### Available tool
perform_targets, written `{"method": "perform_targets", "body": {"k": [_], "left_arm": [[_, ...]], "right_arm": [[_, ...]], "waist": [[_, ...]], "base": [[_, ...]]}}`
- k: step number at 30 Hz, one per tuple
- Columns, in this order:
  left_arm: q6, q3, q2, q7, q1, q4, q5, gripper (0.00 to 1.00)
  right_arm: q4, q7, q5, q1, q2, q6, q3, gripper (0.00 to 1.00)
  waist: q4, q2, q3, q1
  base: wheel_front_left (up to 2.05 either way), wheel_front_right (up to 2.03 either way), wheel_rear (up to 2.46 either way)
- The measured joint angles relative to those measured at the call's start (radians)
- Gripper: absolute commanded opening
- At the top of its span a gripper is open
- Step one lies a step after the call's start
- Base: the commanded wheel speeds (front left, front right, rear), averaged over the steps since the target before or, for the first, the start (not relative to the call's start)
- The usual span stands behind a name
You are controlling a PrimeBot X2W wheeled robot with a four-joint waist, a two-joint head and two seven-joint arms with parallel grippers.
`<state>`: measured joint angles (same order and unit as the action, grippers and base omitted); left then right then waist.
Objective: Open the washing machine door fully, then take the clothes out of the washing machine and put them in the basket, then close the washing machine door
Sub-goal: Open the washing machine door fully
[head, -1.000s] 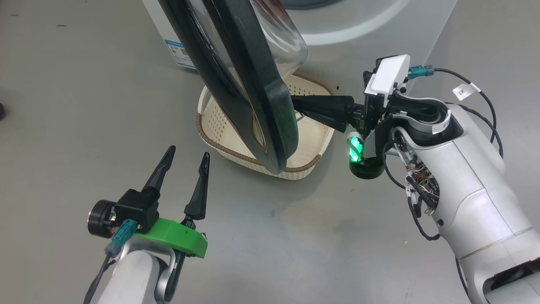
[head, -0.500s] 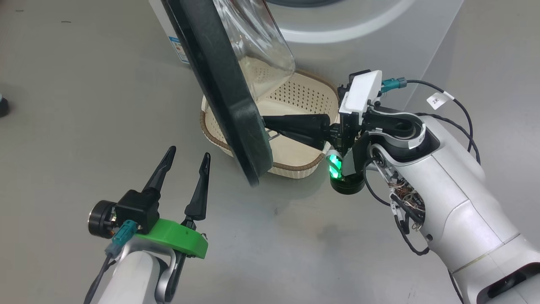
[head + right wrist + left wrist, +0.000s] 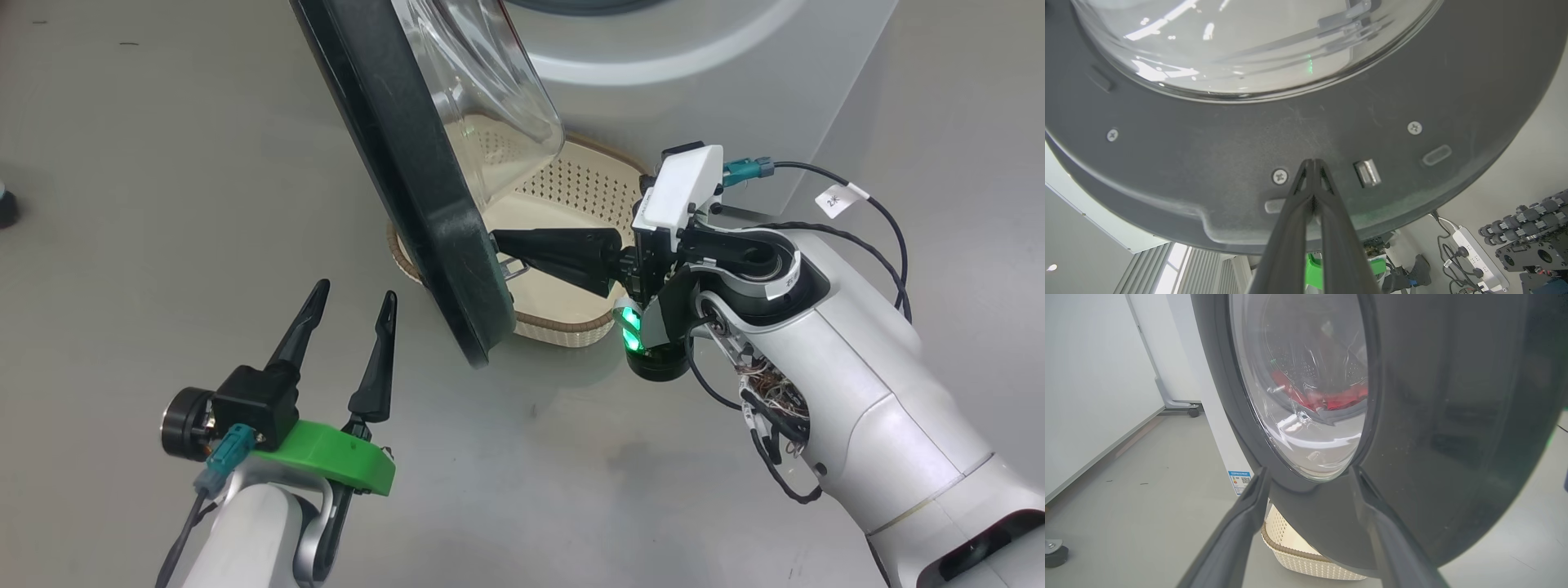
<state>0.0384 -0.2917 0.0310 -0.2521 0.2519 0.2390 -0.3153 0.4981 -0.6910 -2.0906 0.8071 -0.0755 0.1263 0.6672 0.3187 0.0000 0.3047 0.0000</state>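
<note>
Since a second ago the washing machine door has swung further out toward your left, and the right gripper has followed it across, above the basket.

The washing machine stands at the top of the head view. Its door is hinged on your left side and now stands nearly edge-on to you, with its long edge running from the machine down toward the robot. It is not yet fully open. Everything turns on this: the door stands between your two arms. The right gripper is on its inner face, so the door lies to that gripper's left and the push has to go leftward. The left gripper is near the outer face without touching it, roughly where the door looks likely to sweep. You may want to draw it back.

The basket sits on the floor against the machine, partly under the door. The clothes are in the drum, showing red through the glass in the left wrist view.

In the right wrist view, the right gripper's fingers are pressed together with nothing between them. Their tips touch the dark inner rim between a screw and the metal latch. The left gripper's fingers are spread and hold nothing.

The floor is smooth grey and looks level. A white wall runs along the left side of the left wrist view, and a power strip lies on the floor past the door.
</note>
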Motion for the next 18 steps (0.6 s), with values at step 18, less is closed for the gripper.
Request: {"method": "perform_targets", "body": {"k": [18], "left_arm": [[-0.009, 0.071, 0.007, 0.000, -0.041, 0.014, 0.035, 1.00]], "right_arm": [[0.008, 0.278, 0.455, -0.009, -0.196, -0.189, 0.080, 0.00]], "waist": [[-0.063, 0.0000, -0.111, 0.0000]], "base": [[0.00, 0.00, 0.00]]}}
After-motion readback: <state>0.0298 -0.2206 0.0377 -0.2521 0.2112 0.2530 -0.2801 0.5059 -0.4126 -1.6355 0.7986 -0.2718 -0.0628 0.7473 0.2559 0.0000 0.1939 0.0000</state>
